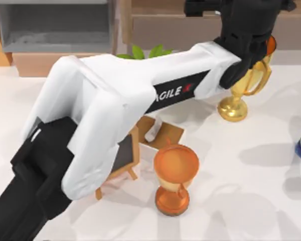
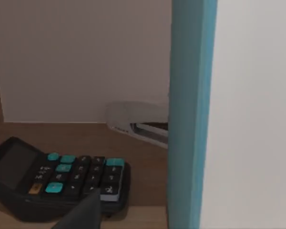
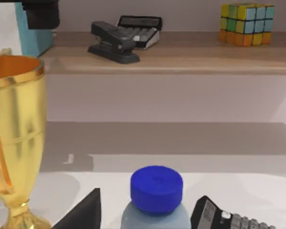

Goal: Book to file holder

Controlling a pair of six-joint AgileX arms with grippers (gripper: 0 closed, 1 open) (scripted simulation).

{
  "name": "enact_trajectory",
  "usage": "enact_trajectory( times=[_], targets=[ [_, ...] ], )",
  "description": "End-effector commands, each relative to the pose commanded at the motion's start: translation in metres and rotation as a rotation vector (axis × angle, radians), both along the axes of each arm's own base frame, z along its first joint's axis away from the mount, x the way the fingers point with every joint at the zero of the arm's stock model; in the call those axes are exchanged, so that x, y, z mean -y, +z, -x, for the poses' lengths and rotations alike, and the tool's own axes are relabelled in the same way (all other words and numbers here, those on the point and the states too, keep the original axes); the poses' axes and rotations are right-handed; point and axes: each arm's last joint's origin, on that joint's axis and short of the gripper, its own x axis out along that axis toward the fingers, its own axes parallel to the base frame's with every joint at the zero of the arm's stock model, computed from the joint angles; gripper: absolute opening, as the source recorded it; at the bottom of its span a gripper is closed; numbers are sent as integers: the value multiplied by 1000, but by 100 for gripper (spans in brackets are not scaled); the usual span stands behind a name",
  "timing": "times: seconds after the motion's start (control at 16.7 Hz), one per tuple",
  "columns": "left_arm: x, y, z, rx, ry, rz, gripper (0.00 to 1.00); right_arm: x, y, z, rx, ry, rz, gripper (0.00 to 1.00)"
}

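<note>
Our left arm reaches across table to shelf at top view's back right. Book upright in left wrist view, close to camera, beside calculator and stapler. We judge left gripper open, not yet clamped on book: one finger shows, well apart from it. File holder at back left, well apart. Step: reaching for book. Next: bring open fingers around book, close on it. Right arm idle near bottle.

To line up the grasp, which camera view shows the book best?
The left wrist view: the book stands close, its blue cover edge and white pages plain. The right wrist view shows a far corner; in the top view the left arm covers it.
</note>
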Motion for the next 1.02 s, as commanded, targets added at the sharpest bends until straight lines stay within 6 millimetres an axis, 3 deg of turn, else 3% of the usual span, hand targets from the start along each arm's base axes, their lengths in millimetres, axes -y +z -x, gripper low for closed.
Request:
enact_trajectory(
  times=[1.02],
  targets=[
    [0, 0, -20, 0, 0, 0, 100, 0, 0, 0, 0, 0, 0, 100]
  ],
)
